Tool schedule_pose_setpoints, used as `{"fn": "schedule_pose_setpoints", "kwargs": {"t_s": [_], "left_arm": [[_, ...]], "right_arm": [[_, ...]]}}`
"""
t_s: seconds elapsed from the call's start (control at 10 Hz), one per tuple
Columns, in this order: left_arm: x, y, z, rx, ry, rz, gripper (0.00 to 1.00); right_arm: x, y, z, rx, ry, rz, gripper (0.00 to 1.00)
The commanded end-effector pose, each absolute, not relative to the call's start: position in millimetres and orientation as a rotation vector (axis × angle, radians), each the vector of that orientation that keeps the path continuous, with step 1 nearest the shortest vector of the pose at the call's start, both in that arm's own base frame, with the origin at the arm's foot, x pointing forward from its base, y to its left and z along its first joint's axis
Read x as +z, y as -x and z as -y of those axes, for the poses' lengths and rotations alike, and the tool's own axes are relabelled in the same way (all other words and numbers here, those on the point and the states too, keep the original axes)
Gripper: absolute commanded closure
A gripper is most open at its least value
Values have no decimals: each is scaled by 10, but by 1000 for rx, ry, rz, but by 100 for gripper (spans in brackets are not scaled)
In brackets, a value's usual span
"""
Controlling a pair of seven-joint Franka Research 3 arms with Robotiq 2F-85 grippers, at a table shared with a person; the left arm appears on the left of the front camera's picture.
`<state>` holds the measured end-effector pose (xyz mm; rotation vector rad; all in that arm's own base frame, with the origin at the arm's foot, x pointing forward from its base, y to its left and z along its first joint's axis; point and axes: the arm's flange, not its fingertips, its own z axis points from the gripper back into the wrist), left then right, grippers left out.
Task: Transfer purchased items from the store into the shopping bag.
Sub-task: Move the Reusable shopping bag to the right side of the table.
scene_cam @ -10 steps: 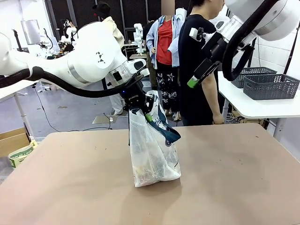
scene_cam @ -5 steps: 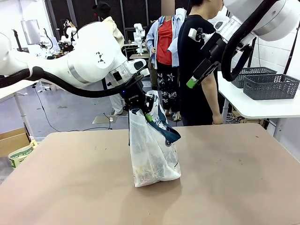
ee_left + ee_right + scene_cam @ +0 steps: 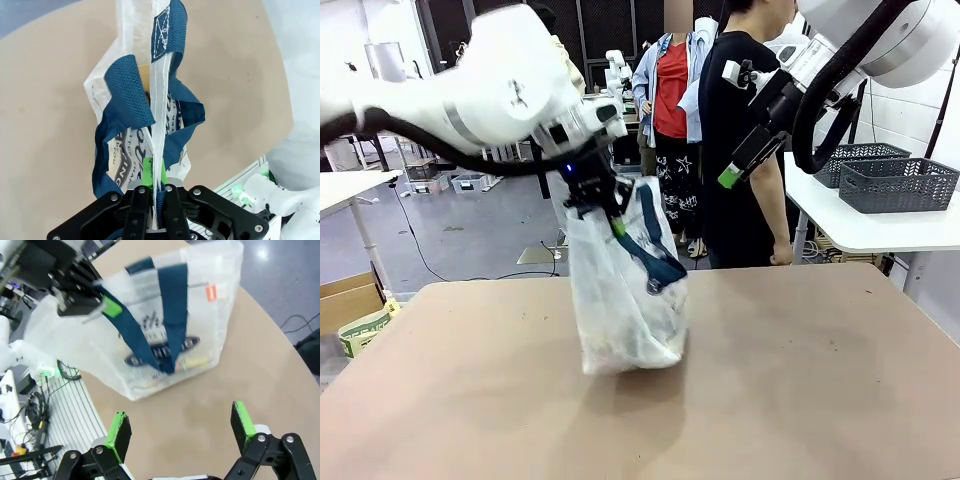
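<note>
The shopping bag (image 3: pixel 625 290), translucent white plastic with navy straps, hangs over the middle of the brown table (image 3: pixel 820 380), blurred with motion. My left gripper (image 3: pixel 607 213) is shut on the bag's top edge beside a strap. In the left wrist view the black fingers (image 3: pixel 155 187) pinch the white rim of the bag (image 3: pixel 127 95) between the navy handles. My right gripper (image 3: pixel 740 165) hangs open, high and to the right of the bag. In the right wrist view its green pads (image 3: pixel 180 427) stand wide apart above the table, facing the bag (image 3: pixel 165 330). Purchased items (image 3: pixel 192 362) show dimly through the bag's wall.
People stand at the table's far edge (image 3: pixel 740 130). A white side table at the right carries dark grey lattice baskets (image 3: pixel 898 183). A cardboard box (image 3: pixel 348 300) sits on the floor at the left. Bare tabletop lies on both sides of the bag.
My left arm has swung left and slightly up, carrying the bag with it; the bag's bottom has shifted left. The right gripper has stayed in place, open.
</note>
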<state>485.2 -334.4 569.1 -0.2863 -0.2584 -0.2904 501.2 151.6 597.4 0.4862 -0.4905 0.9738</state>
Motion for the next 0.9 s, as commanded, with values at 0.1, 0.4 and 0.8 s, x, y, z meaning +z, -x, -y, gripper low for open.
{"fn": "schedule_pose_setpoints", "kwargs": {"t_s": [0.1,0.4,0.8], "left_arm": [[6416,-4784,3133,-281,136,371,100],[6719,-4830,2673,-174,-8,381,100],[6847,-5086,2175,-107,-166,135,100]], "right_arm": [[5963,-5018,-1512,974,-491,489,0],[5963,-5018,-1512,974,-491,489,0],[5963,-5018,-1512,974,-491,489,0]]}}
